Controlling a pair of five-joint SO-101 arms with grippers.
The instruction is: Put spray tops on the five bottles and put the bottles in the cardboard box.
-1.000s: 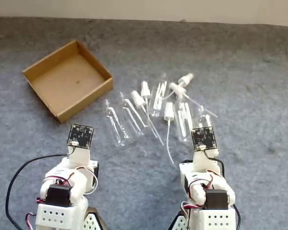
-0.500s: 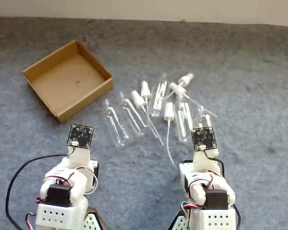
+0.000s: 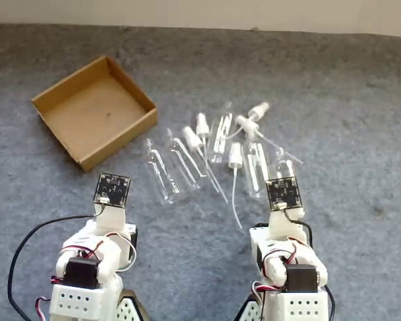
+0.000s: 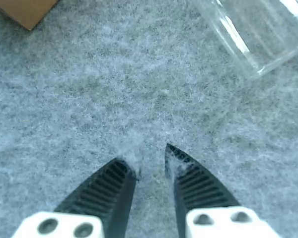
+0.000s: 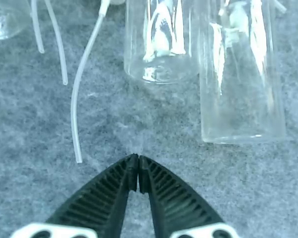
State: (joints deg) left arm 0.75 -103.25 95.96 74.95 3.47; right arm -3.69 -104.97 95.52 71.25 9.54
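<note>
Left wrist view: left gripper (image 4: 150, 159) narrowly parted, empty; bottle (image 4: 253, 29) cropped by frame. Right wrist view: right gripper (image 5: 138, 166) pinched together, empty.

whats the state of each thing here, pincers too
cardboard box: open top, no bottles inside
bottles: lying on their sides, outside the box
spray tops: loose beside the bottles
left pincer: slightly open, holding nothing
right pincer: shut, holding nothing

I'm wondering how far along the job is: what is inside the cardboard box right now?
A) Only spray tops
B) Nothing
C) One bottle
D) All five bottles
B: the cardboard box shows only its bare brown floor, while the bottles and spray tops lie loose on the grey carpet beside it.
</note>
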